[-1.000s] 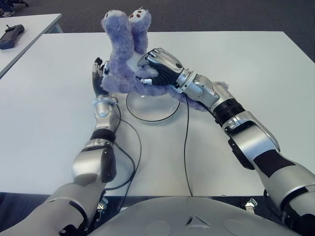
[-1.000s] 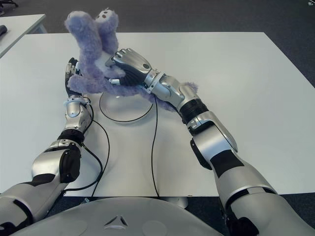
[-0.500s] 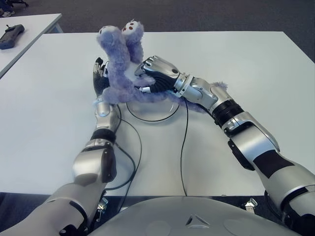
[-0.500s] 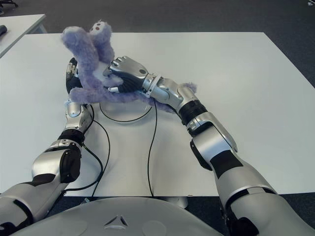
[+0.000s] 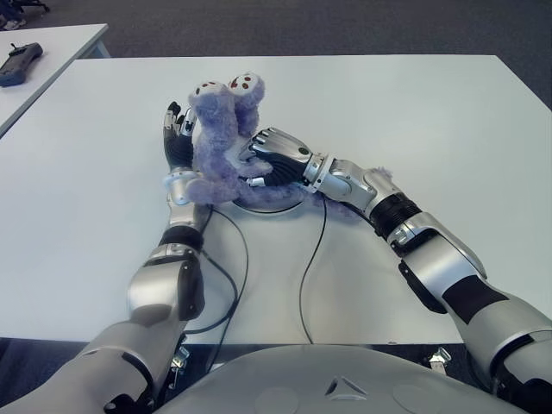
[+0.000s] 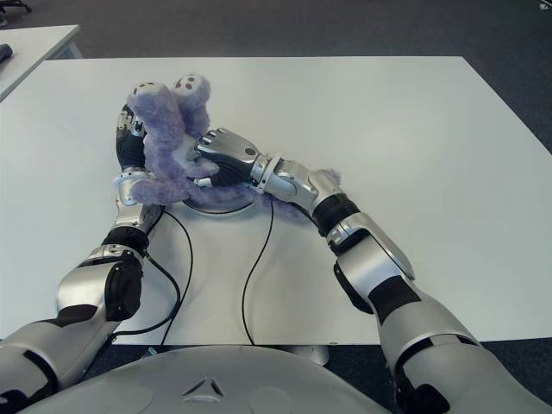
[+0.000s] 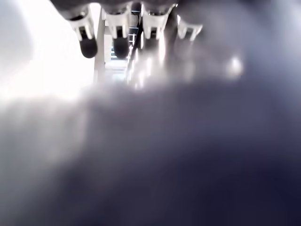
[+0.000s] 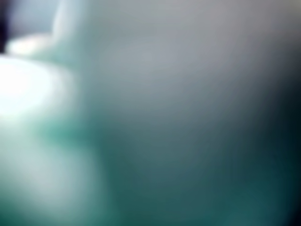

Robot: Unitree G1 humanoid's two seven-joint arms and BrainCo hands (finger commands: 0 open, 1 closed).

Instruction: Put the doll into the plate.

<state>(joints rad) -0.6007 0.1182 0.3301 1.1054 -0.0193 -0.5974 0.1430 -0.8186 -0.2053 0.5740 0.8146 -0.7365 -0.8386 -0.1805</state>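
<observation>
The doll (image 5: 220, 138) is a fuzzy purple plush with two legs pointing up. It sits low over the round plate (image 5: 283, 205), covering most of it, and I cannot tell whether it touches. My right hand (image 5: 272, 157) is shut on the doll's body from the right, and more purple fur (image 5: 385, 153) shows along that forearm. My left hand (image 5: 177, 142) stands upright against the doll's left side with straight fingers (image 7: 115, 28), holding nothing. Fur fills the left wrist view; the right wrist view shows nothing readable.
The plate lies on a wide white table (image 5: 414, 112). Two black cables (image 5: 309, 259) run from the hands toward the near edge. A second table (image 5: 52, 43) at the far left carries a dark device (image 5: 19, 62).
My right hand has lowered the doll from well above the table down onto the plate. The left hand has stayed beside it.
</observation>
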